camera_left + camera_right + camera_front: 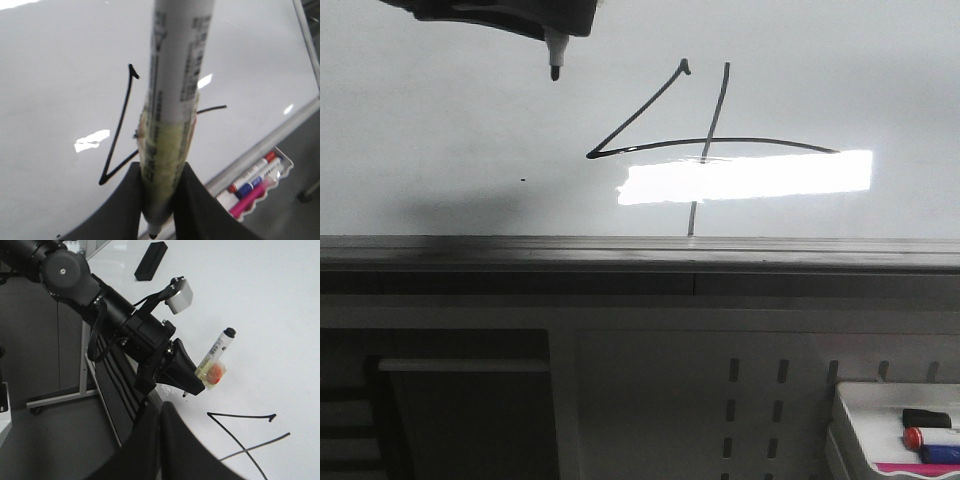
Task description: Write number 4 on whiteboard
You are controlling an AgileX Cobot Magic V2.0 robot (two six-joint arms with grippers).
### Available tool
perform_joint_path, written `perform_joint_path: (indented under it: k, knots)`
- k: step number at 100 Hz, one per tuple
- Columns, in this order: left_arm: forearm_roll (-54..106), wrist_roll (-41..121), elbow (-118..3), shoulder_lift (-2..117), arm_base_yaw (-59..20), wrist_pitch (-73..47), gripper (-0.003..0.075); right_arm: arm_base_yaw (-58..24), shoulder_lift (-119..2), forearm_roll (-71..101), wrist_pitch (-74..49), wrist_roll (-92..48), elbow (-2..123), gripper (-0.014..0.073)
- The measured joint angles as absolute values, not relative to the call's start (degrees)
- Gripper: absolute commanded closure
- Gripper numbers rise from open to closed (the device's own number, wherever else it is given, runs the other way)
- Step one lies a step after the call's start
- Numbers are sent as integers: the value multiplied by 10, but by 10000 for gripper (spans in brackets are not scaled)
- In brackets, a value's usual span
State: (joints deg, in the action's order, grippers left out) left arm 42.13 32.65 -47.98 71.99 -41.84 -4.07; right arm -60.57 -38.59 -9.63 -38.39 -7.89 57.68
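Three strokes make up the number 4 (705,140) on the whiteboard (440,110): a diagonal, a long curved horizontal, and a slanted vertical crossing it, all in thin black line, the vertical running down through the bright light reflection (745,176) in the front view. I read the figure as complete, so I judge the step in hand to be the lift-off and retreat after the last stroke. My left gripper (159,192) is clamped on the marker (175,90), its two dark fingers (122,200) pressed against the taped lower barrel; in the front view the marker tip hangs to the left of the figure, and whether it clears the board I judge only from the right wrist view, where the nib appears just off the surface. My right gripper (159,440) shows only as two dark fingers lying close together with nothing between them; it looks closed and empty. A small black dot (524,180) sits on the board well left of the figure. The marker tray (880,430) lies below the board's grey frame (620,255), toward my right. My next move, as I judge it, calls for drawing the tip straight away from the board without grazing the wet lines.
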Motion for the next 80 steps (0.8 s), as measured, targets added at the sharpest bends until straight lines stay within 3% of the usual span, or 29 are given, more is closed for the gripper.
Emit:
perform_joint_path:
  k: [28, 80]
  knots:
    - [485, 322, -477, 788, -404, 29, 741, -606, -382, -122, -405, -38, 577, 637]
    - [511, 348, -477, 812, -326, -20, 741, -606, -382, -128, -403, -9, 542, 637]
